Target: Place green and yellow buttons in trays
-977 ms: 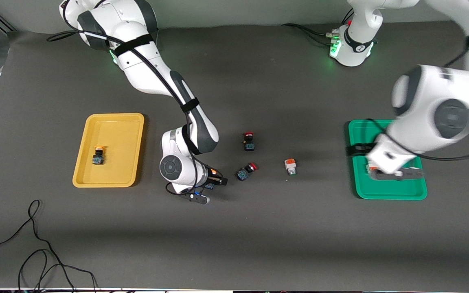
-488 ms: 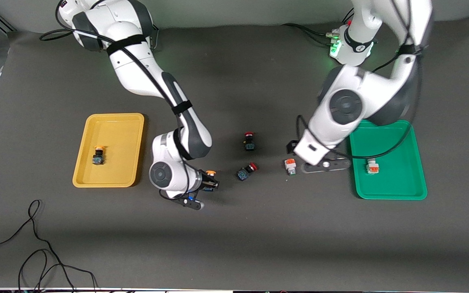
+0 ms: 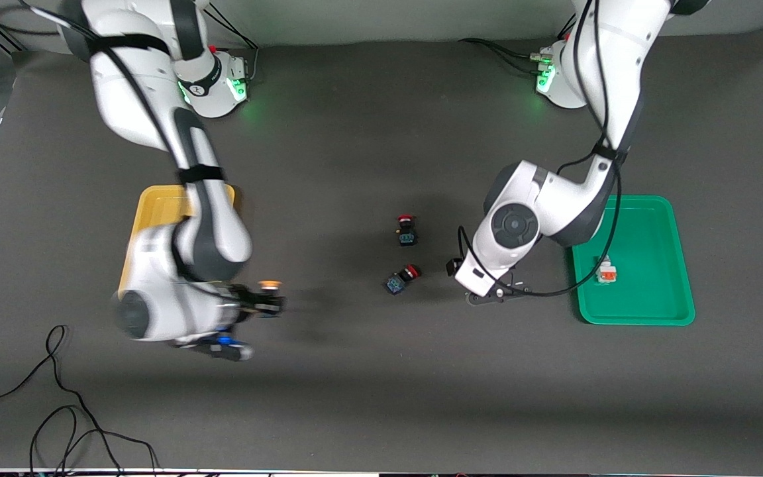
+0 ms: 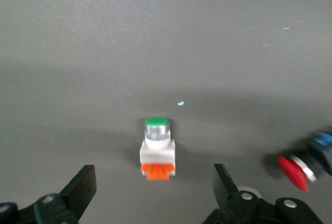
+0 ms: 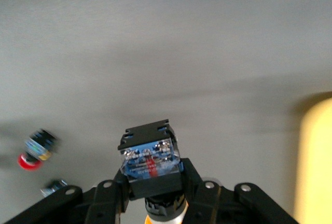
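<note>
My right gripper (image 3: 255, 306) (image 5: 153, 187) is shut on a black-bodied yellow button (image 3: 269, 285) (image 5: 151, 162), in the air beside the yellow tray (image 3: 156, 199) (image 5: 317, 162). That arm covers much of the tray. My left gripper (image 3: 491, 295) (image 4: 154, 193) is open above the table. A white-bodied green button (image 4: 157, 149) lies on its side below its spread fingers (image 4: 80, 187), untouched; the arm hides it in the front view. The green tray (image 3: 653, 311) holds another green button (image 3: 607, 270).
Two black switches with red caps lie mid-table: both on their sides, close to the left gripper. A black cable (image 3: 57, 397) loops near the front edge at the right arm's end.
The right gripper closed on the yellow button, lifted it and carried it toward the yellow tray. The left arm swung from the green tray to the green button on the table.
</note>
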Motion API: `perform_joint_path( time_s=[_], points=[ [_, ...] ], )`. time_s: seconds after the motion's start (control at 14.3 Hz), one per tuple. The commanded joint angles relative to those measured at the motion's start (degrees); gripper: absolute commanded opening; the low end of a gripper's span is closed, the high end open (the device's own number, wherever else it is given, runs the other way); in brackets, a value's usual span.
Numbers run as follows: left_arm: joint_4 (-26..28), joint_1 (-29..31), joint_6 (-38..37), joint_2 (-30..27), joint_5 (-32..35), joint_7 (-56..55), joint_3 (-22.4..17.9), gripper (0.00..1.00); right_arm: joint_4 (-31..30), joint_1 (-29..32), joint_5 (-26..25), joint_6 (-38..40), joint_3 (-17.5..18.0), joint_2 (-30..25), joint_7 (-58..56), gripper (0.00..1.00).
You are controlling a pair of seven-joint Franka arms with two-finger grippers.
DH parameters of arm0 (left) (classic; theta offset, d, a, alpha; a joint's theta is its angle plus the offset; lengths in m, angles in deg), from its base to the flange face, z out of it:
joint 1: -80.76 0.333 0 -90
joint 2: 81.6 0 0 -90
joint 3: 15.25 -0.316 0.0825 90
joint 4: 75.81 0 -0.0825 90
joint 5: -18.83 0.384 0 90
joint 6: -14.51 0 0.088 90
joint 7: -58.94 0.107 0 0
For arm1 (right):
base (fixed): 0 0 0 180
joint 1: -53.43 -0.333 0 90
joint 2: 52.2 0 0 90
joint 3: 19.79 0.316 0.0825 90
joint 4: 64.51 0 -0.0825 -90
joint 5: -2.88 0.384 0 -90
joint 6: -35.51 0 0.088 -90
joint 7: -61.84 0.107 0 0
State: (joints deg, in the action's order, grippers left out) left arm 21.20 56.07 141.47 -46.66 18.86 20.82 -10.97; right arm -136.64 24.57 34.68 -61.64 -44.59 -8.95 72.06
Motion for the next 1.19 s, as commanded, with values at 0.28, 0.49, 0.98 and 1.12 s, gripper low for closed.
perform_joint_path(
  time_s=[0.28,0.49,0.98,1.12],
  points=[
    [2.5,-0.7,4.3,2.9,0.7,-4.4,0.0,0.82,-29.3,-1.3,-1.4,-4.3,-12.3,-16.0,-23.4,0.00],
    [3.0,-0.6,4.0,2.9,0.6,-4.7,0.0,0.45,-38.8,-1.6,-1.0,-13.8,-12.6,-17.0,-26.7,0.00],
    [-0.3,1.4,-9.4,-7.0,-0.5,-4.7,0.2,0.28,-47.0,-5.2,2.1,-22.5,-12.3,-17.2,-26.7,0.00],
    [-2.7,3.7,-16.9,-12.3,-2.8,-3.5,0.4,0.26,-47.1,-5.1,2.1,-22.5,-12.3,-17.1,-28.3,0.00]
  ],
)
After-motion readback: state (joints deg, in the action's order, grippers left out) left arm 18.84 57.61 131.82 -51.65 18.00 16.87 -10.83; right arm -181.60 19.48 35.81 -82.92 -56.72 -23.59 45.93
